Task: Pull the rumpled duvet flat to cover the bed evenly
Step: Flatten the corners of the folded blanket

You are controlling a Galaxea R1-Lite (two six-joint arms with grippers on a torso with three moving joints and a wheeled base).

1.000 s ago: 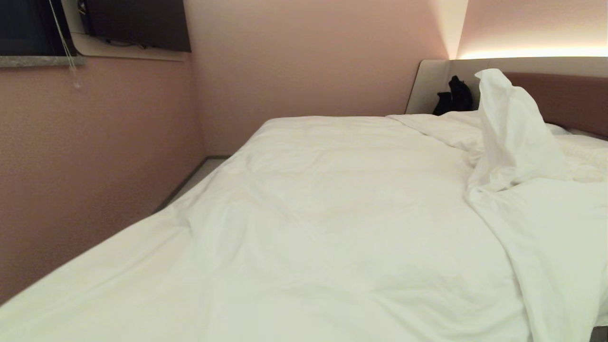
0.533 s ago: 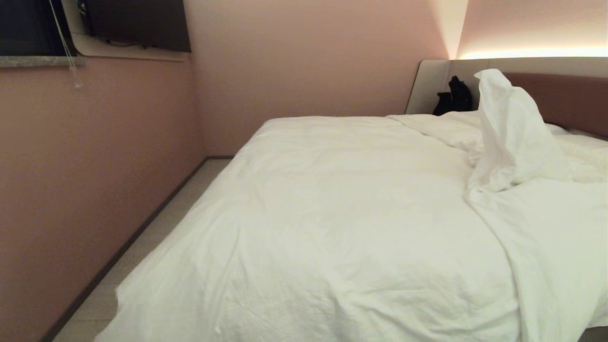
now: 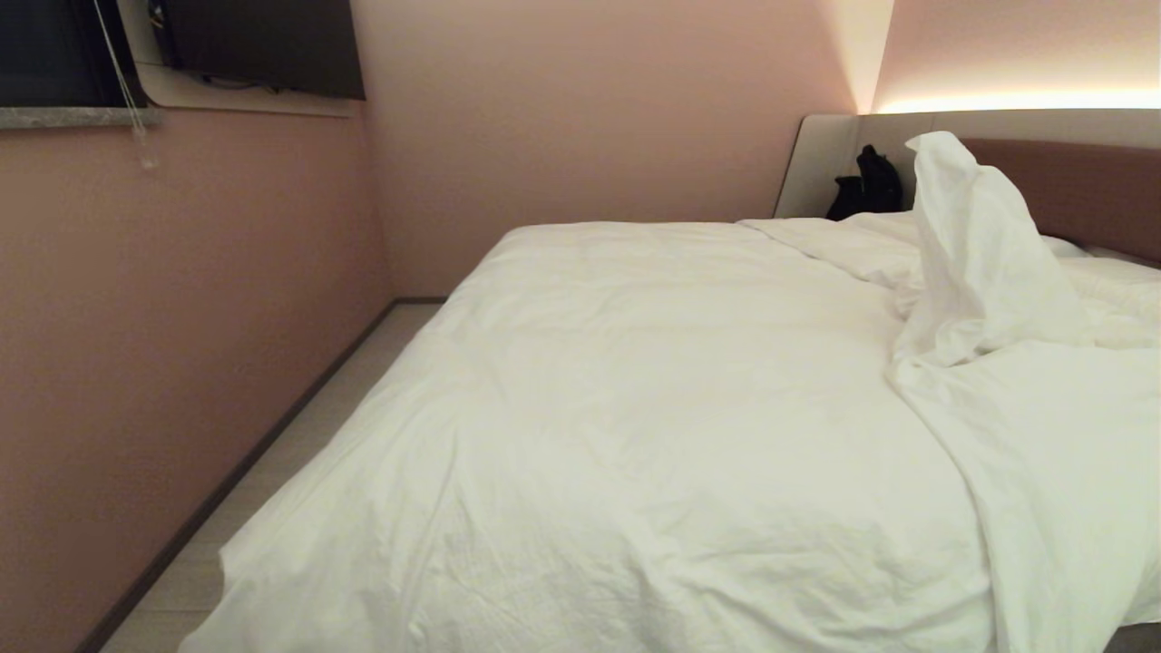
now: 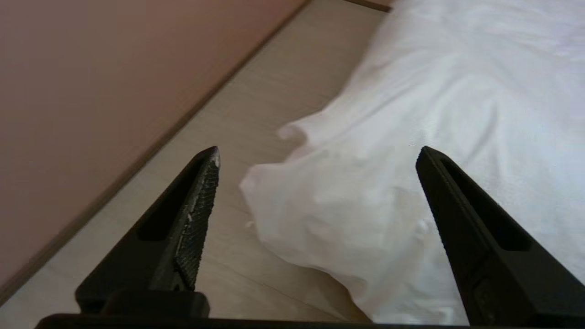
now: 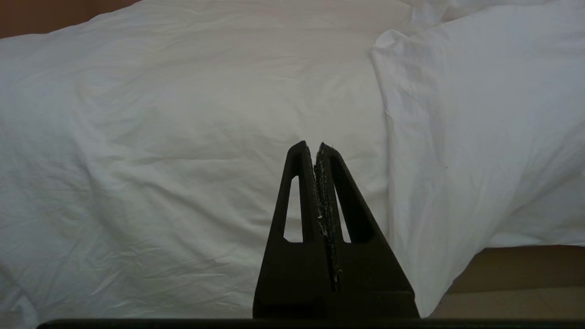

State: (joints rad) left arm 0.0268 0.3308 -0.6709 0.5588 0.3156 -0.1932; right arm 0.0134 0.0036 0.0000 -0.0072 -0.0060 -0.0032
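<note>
Duvet (image 4: 411,151), puffy creased white cotton, lies over the bed (image 3: 1070,181); its soft rounded corner droops toward the pale floor (image 4: 256,82) just ahead of the left hand (image 4: 317,155), released, ridged black fingers spread. Right hand (image 5: 315,146) clenched empty before crumpled folds.
</note>
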